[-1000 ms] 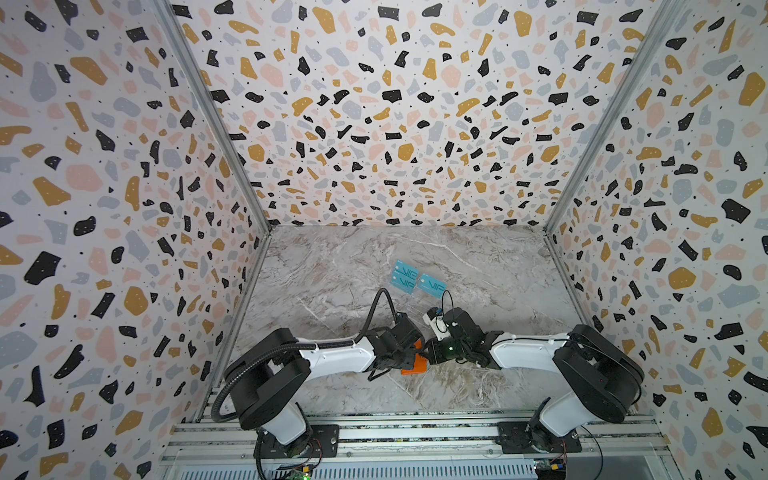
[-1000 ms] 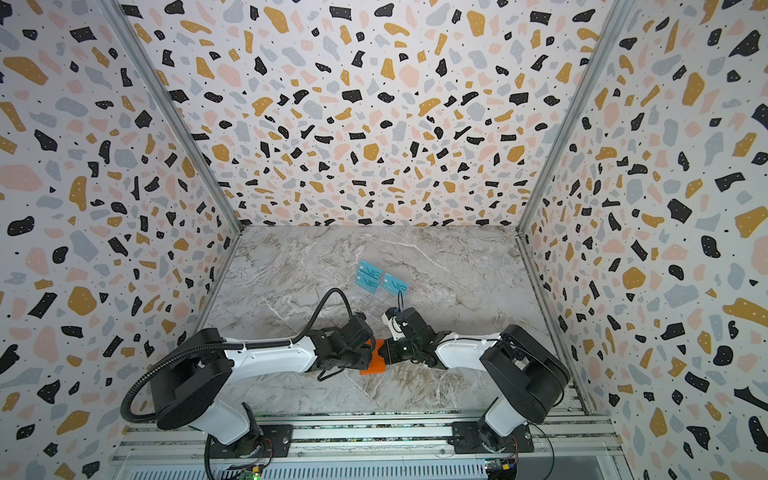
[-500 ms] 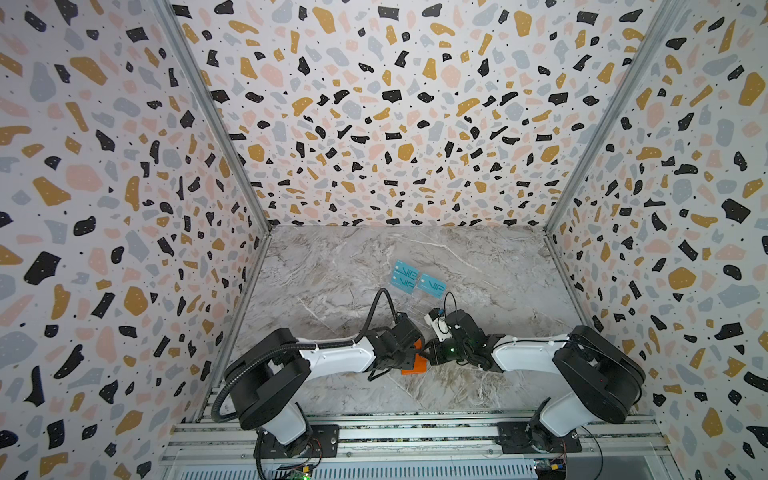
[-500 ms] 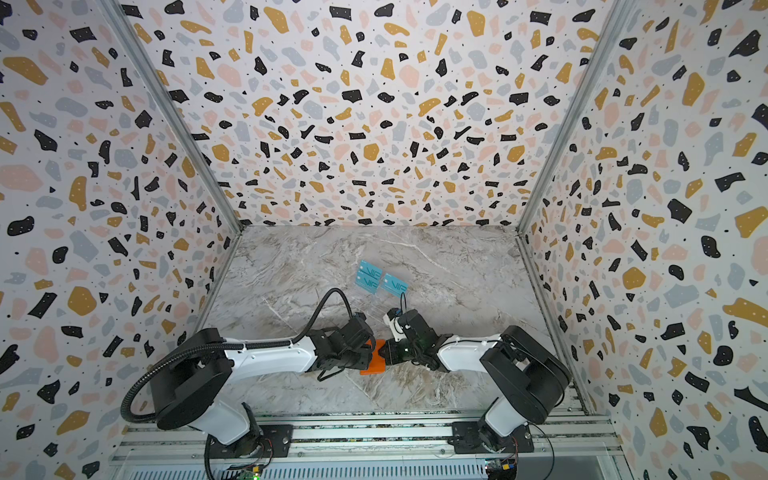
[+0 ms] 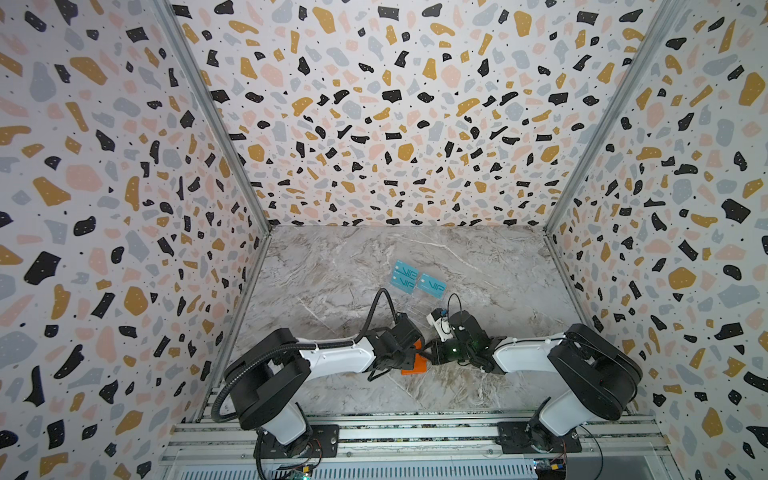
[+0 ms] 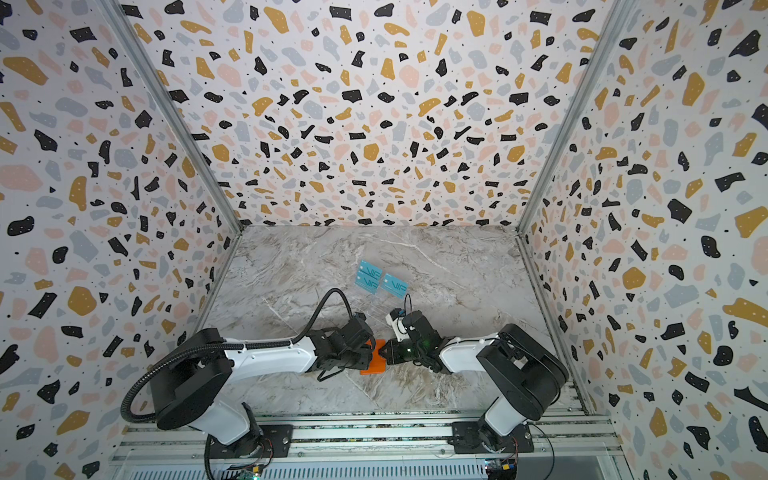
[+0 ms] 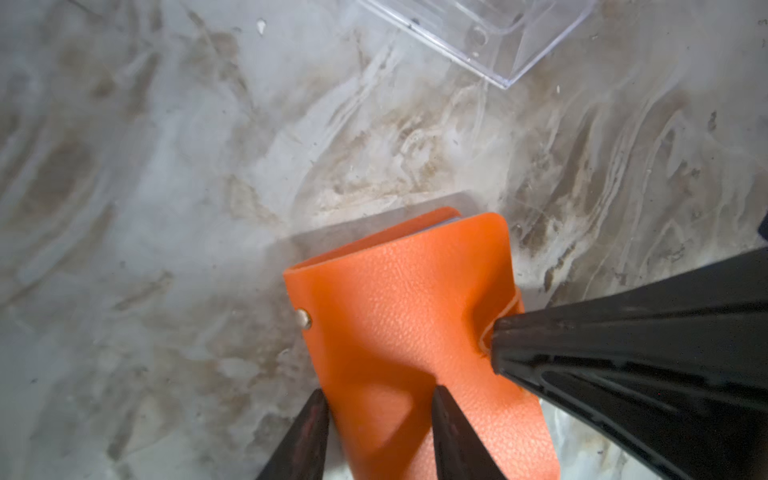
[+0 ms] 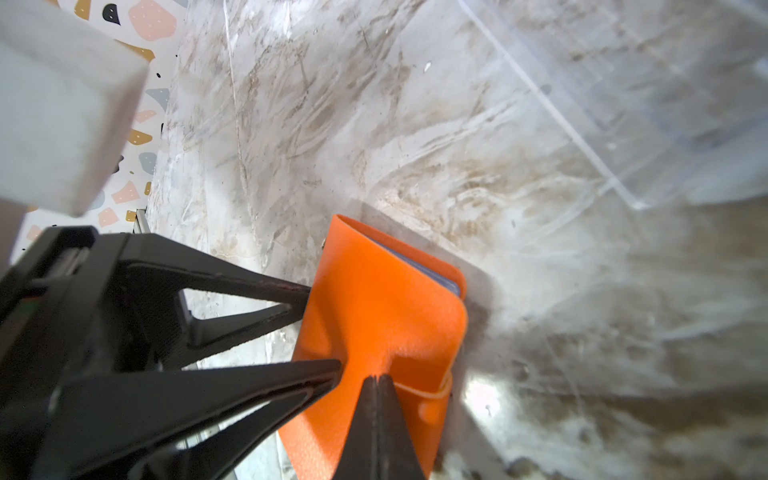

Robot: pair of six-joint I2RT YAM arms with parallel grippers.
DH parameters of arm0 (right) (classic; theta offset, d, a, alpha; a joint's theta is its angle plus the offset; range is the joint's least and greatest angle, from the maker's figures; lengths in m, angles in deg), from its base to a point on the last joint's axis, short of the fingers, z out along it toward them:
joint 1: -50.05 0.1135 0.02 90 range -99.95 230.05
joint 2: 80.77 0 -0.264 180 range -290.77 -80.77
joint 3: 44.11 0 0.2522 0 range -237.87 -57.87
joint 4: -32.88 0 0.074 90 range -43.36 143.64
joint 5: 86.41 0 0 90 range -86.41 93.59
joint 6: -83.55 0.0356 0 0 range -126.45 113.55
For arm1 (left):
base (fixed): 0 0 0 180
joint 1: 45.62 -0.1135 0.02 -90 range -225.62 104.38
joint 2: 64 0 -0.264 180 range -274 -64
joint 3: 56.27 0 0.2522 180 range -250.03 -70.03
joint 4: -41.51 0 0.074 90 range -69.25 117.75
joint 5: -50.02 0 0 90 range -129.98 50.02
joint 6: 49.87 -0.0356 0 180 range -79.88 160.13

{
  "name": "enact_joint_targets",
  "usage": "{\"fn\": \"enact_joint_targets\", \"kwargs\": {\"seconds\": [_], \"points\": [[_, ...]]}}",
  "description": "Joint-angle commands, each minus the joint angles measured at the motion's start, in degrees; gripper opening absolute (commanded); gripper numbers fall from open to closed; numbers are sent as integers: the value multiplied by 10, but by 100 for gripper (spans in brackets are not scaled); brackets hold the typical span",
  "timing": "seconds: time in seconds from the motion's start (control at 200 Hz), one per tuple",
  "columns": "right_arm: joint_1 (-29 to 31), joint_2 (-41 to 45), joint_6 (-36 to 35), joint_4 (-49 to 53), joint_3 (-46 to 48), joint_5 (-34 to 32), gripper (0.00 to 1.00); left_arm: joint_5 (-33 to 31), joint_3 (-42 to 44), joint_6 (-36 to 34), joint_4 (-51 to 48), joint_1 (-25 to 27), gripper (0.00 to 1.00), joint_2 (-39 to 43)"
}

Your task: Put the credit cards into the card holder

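In both top views the orange card holder (image 5: 415, 368) (image 6: 372, 366) sits on the marble table (image 5: 332, 291) (image 6: 291, 282) near its front edge, midway between the two arms. The left pincer (image 5: 409, 353) (image 6: 366, 356) and the right pincer (image 5: 429, 353) (image 6: 386, 353) meet over it from opposite sides. Farther back, well apart from the holder, three teal credit cards (image 5: 432, 286) (image 6: 394, 284) marked "VIP" stand at the far end of a clear rack (image 5: 415, 305) (image 6: 374, 305) whose outline barely shows.

From the left wrist, the card holder (image 7: 407, 324) lies folded, with pale sleeves just showing at its far open end and a snap stud (image 7: 304, 319) on one side edge. The left pincer (image 7: 380, 392) is half closed, with one finger at the holder's side edge, the other pressed onto the cover, and a strip of orange between them. The right pincer (image 7: 496, 340) comes in from the side, fingers clamped together on the opposite edge, and the cover puckers there. A corner of the clear rack (image 7: 498, 41) is nearby.

From the right wrist, the right pincer (image 8: 376, 380) has its two fingers tight together, nipping the cover of the card holder (image 8: 386, 311) beside a pale stitched rim. The left pincer (image 8: 324, 328) holds the opposite edge, its lower finger denting the cover. The clear rack (image 8: 602, 124) stands beyond on the table (image 8: 332, 124).
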Motion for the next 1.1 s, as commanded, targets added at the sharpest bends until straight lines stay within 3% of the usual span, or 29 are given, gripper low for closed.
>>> {"fn": "enact_joint_targets", "kwargs": {"seconds": [0.0, 0.285, 0.516, 0.641, 0.881, 1.091], "points": [[5, -40, -3, 246, 56, -61, 0, 3, 21, -2, -48, 3, 43, -15], [14, -18, 28, 238, 94, -69, 0, 3, 16, -6, -51, 3, 43, -18], [33, -27, 25, 254, 67, -88, 0, 2, 11, -10, -50, 3, 43, -23], [30, 11, 28, 246, 60, -77, 0, -4, 10, -5, -51, 3, 42, -18], [8, 94, 22, 253, 14, -48, 0, -14, 12, 7, -24, 3, 42, 39], [4, 114, 28, 243, 10, -49, 0, -32, 10, -1, -6, 2, 43, 111]]}}
